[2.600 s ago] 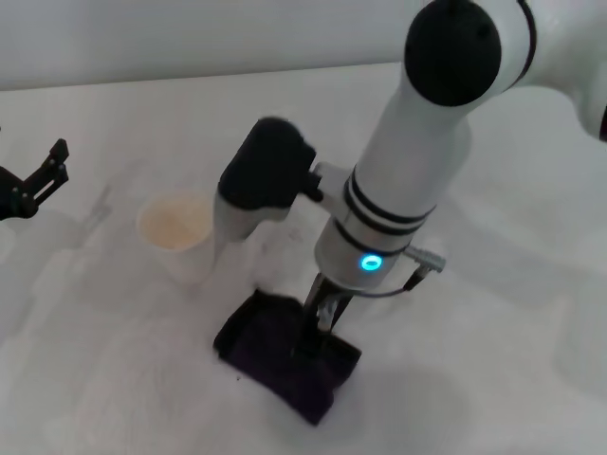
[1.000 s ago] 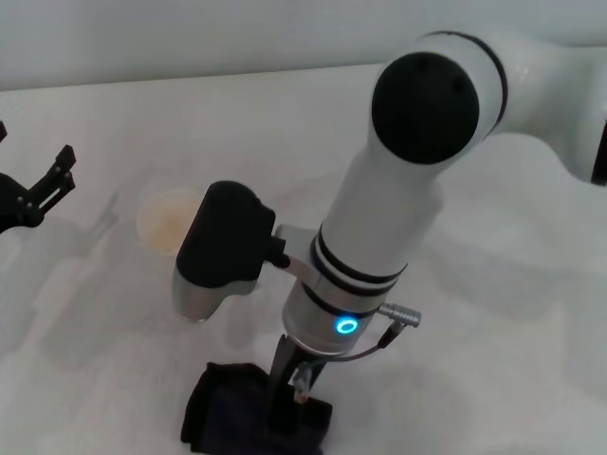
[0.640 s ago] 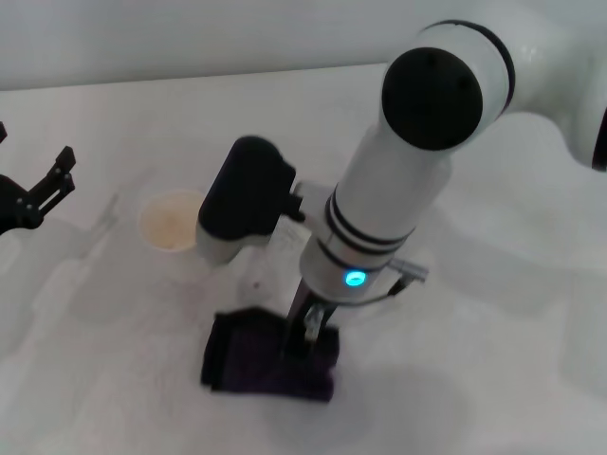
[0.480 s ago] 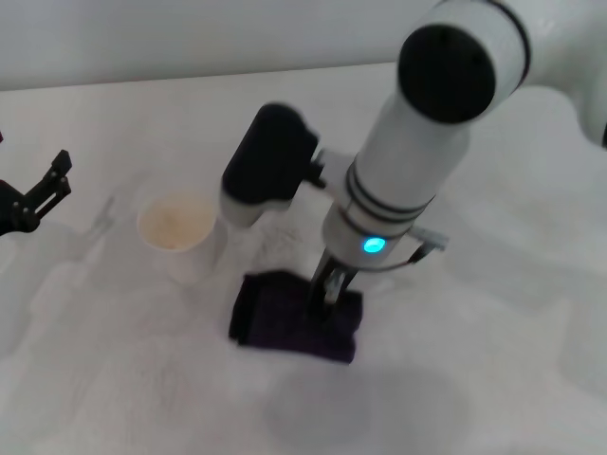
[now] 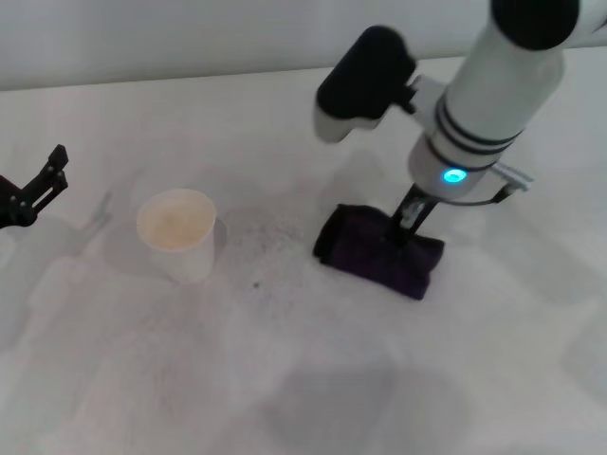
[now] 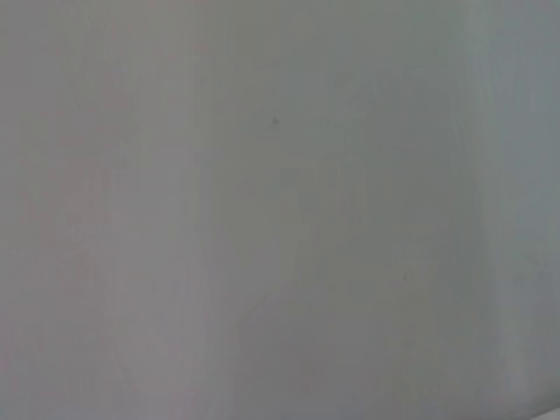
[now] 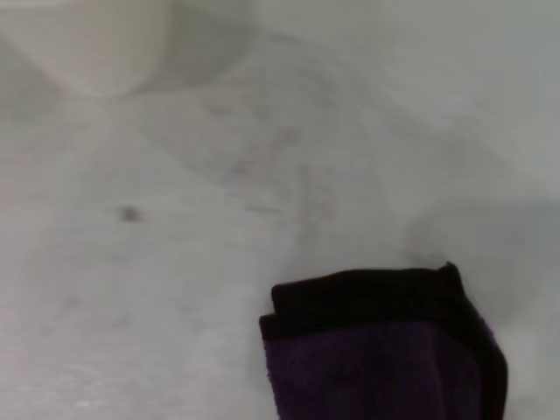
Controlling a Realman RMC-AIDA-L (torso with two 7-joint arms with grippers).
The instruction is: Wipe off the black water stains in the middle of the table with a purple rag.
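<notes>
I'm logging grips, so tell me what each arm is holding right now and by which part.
The right gripper pins the purple rag near its top middle. The left gripper, off to the side, holds nothing.

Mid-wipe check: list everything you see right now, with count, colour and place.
purple rag: one, dark purple, lying on the table right of centre, under the right claw.
paper cup: one, white, upright, left of centre.
black water stains: one small dark speck plus faint grey smears, between cup and rag.
table: one, white.
right claw: pressed down into the rag, fingers closed on it.
left claw: black, parked at the far left edge.
</notes>
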